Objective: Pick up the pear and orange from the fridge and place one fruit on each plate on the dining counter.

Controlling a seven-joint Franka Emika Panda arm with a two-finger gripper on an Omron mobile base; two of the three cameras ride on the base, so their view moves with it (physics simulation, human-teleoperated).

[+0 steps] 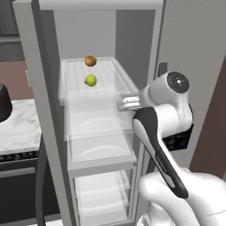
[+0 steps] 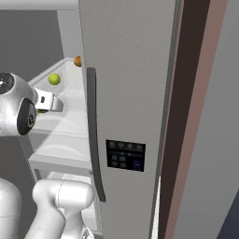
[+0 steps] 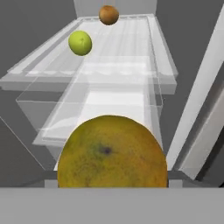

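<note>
Pear (image 3: 111, 151): held fast in the tool (image 3: 112, 175) for carrying out of the fridge (image 1: 145, 39); orange (image 1: 91, 80) left on glass shelf (image 1: 75, 73), to be fetched afterwards

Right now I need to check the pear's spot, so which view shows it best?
The hand view: the pear sits large in the tool. The left base view hides it behind the tool; the right base view shows it small.
</note>
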